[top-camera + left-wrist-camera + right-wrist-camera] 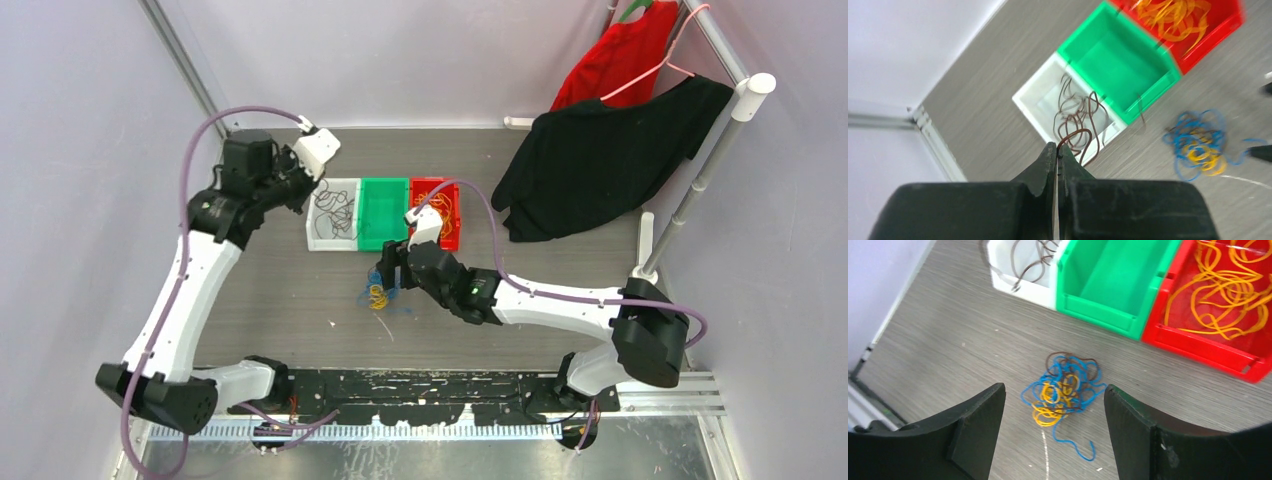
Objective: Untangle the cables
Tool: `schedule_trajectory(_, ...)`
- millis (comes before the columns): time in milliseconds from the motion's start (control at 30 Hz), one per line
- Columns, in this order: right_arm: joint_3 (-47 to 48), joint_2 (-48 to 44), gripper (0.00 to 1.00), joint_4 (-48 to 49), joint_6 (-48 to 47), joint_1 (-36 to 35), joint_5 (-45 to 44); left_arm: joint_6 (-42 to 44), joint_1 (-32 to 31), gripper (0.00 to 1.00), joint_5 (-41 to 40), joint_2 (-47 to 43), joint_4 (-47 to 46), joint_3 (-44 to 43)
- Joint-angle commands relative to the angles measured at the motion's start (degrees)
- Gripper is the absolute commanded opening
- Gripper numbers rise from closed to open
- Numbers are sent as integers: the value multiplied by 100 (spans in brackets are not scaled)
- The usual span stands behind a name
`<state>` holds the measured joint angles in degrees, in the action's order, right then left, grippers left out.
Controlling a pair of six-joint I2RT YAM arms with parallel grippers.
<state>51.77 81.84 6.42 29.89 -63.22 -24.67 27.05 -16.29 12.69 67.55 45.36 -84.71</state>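
The right claw (1053,389) gapes wide directly above the cable tangle (1063,396) of blue, orange and brown strands. The tangle lies on the counter (948,340) just before the green bin (1098,315), with bare surface near and left. The left claw (1057,150) pinches a brown cable (1075,134) over the white bin (1029,96).

The top camera looks steeply down from behind the arms (190,290), far enough back to take in the whole table (280,300). Both wrist cameras look down from nearer, the right one closest. All three share the bins (383,212) and the loose cables (378,296).
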Motion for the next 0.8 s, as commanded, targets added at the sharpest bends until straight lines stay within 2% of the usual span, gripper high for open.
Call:
schedule_trajectory(0,231,-214,77,-460,17,88,-482,590,134,0,-871,86,-1649,659)
schedule_trajectory(267,113,-316,77,-635,222,211,-612,664,154,0,-1378,949,-2238,750)
schedule_trajectory(767,77,-447,76,-735,306,346,-582,158,171,0,-943,1803,-2265,811)
